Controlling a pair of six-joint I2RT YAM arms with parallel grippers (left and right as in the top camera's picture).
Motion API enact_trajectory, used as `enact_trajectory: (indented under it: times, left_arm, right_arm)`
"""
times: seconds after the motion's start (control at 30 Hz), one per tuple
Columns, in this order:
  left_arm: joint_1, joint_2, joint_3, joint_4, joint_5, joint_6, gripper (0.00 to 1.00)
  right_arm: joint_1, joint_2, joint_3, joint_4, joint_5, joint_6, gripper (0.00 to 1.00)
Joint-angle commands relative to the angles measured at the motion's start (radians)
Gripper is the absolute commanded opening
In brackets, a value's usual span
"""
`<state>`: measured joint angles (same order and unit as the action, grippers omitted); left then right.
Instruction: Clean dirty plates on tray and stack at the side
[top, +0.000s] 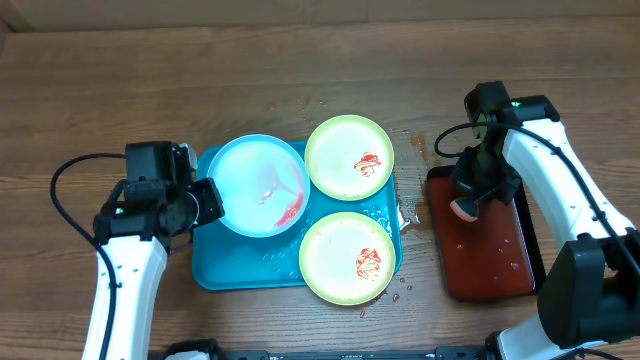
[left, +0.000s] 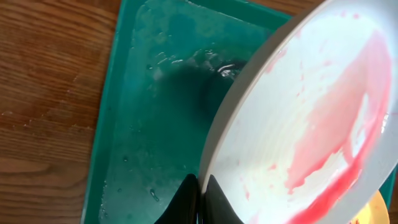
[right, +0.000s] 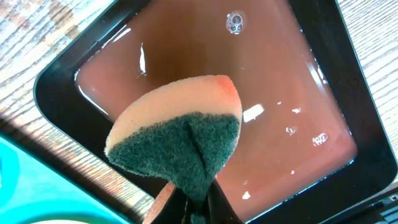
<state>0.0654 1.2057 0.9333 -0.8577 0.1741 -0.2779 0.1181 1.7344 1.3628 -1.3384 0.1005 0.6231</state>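
Overhead view is showing the left pincer (top: 207, 200) pinching the rim of the round light-blue plastic plate (top: 262, 185), tilting over the left half of the large turquoise plastic tray (top: 215, 272). Light, stiff and sauce-wet, the plate is looking slippery. Right of the tray, the right pincer (top: 468, 202) is clamping a peach-and-green sponge (top: 466, 210); open wooden surface (top: 40, 300) is lying left of it.

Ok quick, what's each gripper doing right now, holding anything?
Left gripper: closed on the light-blue plate's rim.
Right gripper: closed on the sponge above the dark red tray.
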Motion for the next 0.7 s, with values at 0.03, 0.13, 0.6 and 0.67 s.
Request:
enact_trajectory:
  times: [0.03,0.13,0.6,0.67]
  left_arm:
    - [-0.098,-0.016,0.057,0.006,-0.002,0.031,0.04]
    - [-0.172,-0.013,0.098,0.01,-0.024,0.027,0.05]
    - [-0.484,0.182,0.293,0.035,-0.089,-0.026,0.05]
    - [-0.511,0.219,0.315,0.045,-0.089,-0.026,0.05]
  right_arm:
    - [0.0,-0.031,-0.003,0.013,-0.001,-0.011,0.04]
    - [-0.001,-0.031,-0.003,0.016,0.0,-0.017,0.04]
    - [-0.039,-0.031,-0.003,0.055,0.175,-0.002,0.04]
    - [-0.07,-0.031,-0.003,0.056,0.195,-0.003,0.04]
